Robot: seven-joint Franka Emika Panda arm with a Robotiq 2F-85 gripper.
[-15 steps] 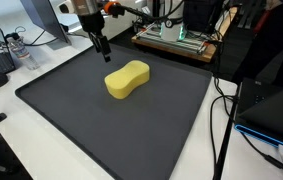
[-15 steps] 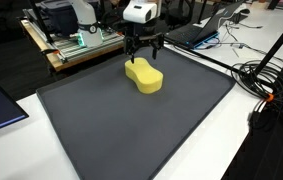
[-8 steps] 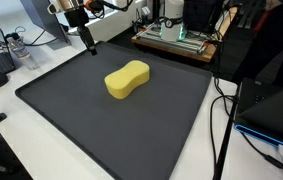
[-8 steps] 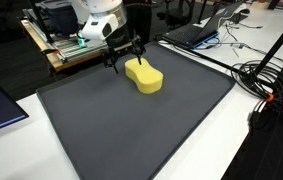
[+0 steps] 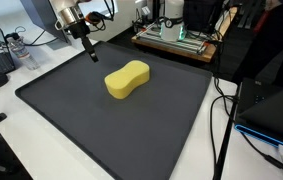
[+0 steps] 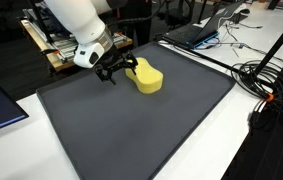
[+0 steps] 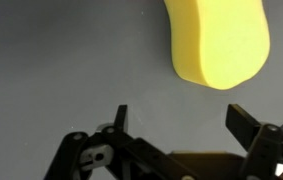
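Sponge (image 5: 127,79): yellow, peanut-shaped, lying flat on the dark mat (image 5: 101,135). In both exterior views it sits a little above mid-frame, (image 6: 146,78) in one of them, toward the far edge of the mat (image 6: 131,135).

Gripper (image 5: 89,52): upper left of the frame in an exterior view, over the mat's far corner region and apart from the sponge. In an exterior view the gripper (image 6: 115,72) appears just left of the sponge, and the outlines overlap in the picture (we read this as line of sight, not contact).

Wrist view: the gripper (image 7: 178,122) fills the bottom of the frame, jaws spread wide, with only bare mat (image 7: 61,60) between the fingertips. The sponge (image 7: 219,40) is in the upper right, clear of both fingers (image 7: 121,118).

State of work, as we judge it:
- Done: nothing that shows on the sponge. It looks undeformed, with its whole underside on the mat.
- Not done: no contact, no grip, no lift.
- The gripper is empty and off to one side of the sponge, not centred over it.

We cannot tell the gripper's height above the mat with confidence; no view shows it touching the mat.
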